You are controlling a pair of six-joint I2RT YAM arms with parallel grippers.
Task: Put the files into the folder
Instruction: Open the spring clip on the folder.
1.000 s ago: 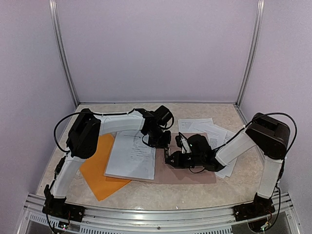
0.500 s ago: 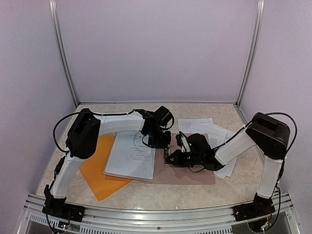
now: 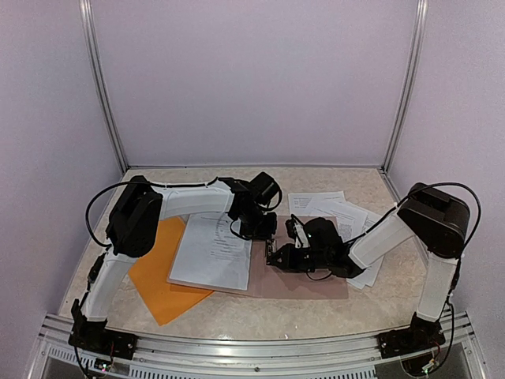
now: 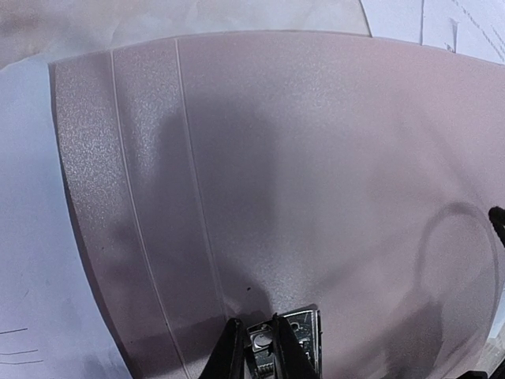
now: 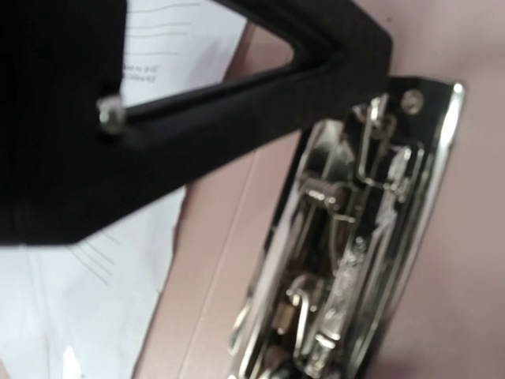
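**Files split in two spots, folder lying open in the middle**

Starting at the near side: there's a flat orange plastic rectangle. It lies askew on the near-left part of the beige marbled table (image 3: 276, 313), and nothing white pokes out of it. Its right edge runs under the left end of the open folder, a pinkish-brown one that looks finely grainy up close, with a couple of thin pressed lines along its spine.

Some of the files (image 3: 213, 251) sit on the left half of that folder. They're thin white sheets with small black print, lying flat with squared edges.

The right gripper (image 3: 274, 257) is down at the middle of the folder, right at the metal clip (image 5: 355, 260), which is shiny chrome with its spring and wire lever showing. Only one black finger crosses the wrist view, so I can't tell if it's pinching the clip or just beside it.

A bit farther back, the left gripper (image 4: 264, 351) points down at the folder, fingers drawn almost together. No paper shows between them.

Farthest back, to the right, the loose sheets (image 3: 335, 207) fan out, partly under the folder's far-right corner and partly on the table.
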